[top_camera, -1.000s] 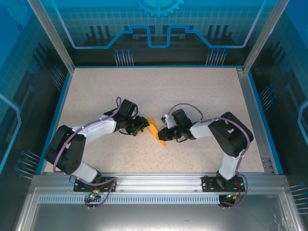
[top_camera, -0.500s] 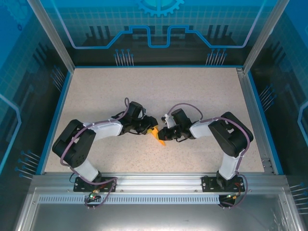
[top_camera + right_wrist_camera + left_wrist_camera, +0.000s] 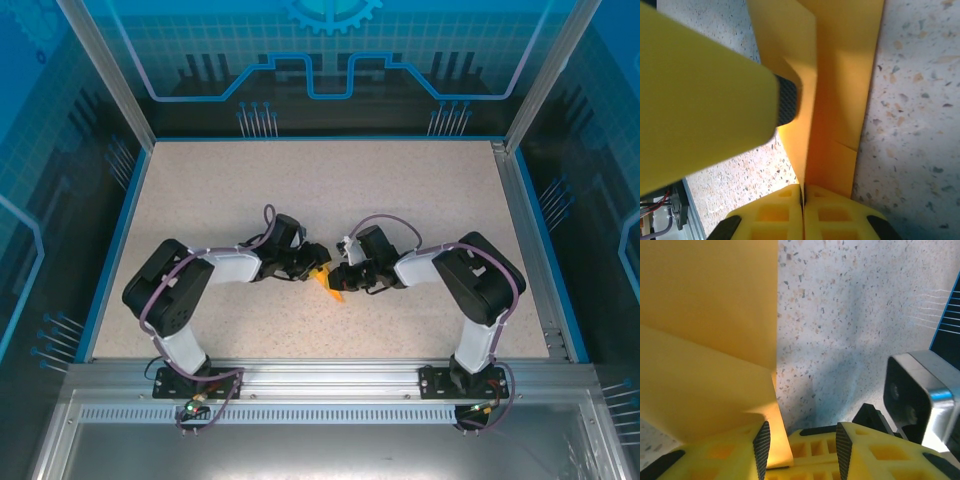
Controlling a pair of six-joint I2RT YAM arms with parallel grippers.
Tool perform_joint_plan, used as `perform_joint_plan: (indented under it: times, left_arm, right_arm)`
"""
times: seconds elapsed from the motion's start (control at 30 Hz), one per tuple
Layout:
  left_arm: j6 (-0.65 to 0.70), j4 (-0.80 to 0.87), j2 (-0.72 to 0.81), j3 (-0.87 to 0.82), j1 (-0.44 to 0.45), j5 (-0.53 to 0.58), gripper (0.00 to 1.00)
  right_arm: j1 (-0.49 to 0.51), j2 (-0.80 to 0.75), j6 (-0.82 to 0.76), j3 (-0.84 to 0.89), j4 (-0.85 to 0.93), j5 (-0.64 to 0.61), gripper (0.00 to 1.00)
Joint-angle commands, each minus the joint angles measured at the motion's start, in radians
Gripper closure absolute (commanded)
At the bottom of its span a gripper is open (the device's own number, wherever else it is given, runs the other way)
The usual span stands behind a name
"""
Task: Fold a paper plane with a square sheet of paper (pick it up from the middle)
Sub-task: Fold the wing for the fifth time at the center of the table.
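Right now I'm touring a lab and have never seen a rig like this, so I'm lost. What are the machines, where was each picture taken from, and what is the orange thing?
These are two robot arms, the left arm and the right arm, bolted at the near edge of a speckled table. The overhead picture comes from a fixed camera above and behind them. The two close-ups come from a camera on each wrist, looking along that arm's own fingers. Between the arms is a partly folded orange-yellow sheet of paper. The right end effector is shut on a fold of it. The left end effector stands open, with an edge of the paper between its fingers but not clamped.
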State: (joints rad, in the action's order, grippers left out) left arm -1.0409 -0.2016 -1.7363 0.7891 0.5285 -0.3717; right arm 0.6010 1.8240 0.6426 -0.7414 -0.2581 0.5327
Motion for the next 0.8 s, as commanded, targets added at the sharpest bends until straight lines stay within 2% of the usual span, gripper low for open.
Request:
perform_joint_plan:
  times: [0.0, 0.2, 0.53, 0.77]
  left_arm:
    - [0.023, -0.003, -0.033, 0.024, 0.009, -0.005, 0.56]
    - [0.045, 0.028, -0.043, 0.038, 0.009, 0.005, 0.56]
    - [0.054, 0.036, -0.042, 0.047, 0.009, -0.003, 0.56]
    - [0.061, 0.046, -0.045, 0.053, 0.008, -0.009, 0.56]
  right_arm:
    - [0.003, 0.057, 0.010, 0.017, 0.078, -0.063, 0.92]
    - [0.003, 0.001, 0.009, -0.004, 0.118, -0.064, 0.83]
    - [-0.004, -0.061, 0.034, -0.024, 0.149, -0.068, 0.81]
    - [-0.023, -0.086, 0.080, 0.015, 0.093, -0.049, 0.80]
